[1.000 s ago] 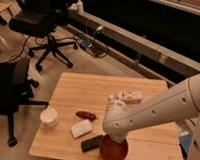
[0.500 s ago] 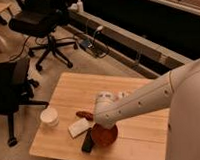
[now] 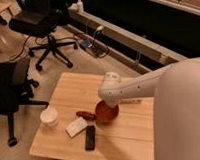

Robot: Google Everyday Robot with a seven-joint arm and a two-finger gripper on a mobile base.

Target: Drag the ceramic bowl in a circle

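Note:
The ceramic bowl (image 3: 106,113), round and glossy orange-red, stands on the wooden table (image 3: 69,88) near its middle. My white arm comes in from the right, and its rounded wrist hangs right over the bowl. The gripper (image 3: 108,103) points down under that wrist and meets the bowl at its far rim. It is shut on the bowl's edge, with the contact itself mostly hidden by the wrist.
A black phone (image 3: 90,137) lies in front of the bowl, and a white card (image 3: 76,127) and a small reddish-brown thing (image 3: 86,115) lie to its left. A white round cup (image 3: 49,116) stands further left. Black office chairs (image 3: 46,22) stand on the floor beyond and left of the table.
The bowl has travelled with the gripper: from the table's front edge it slid left, then away from the front toward the middle. The phone is now uncovered.

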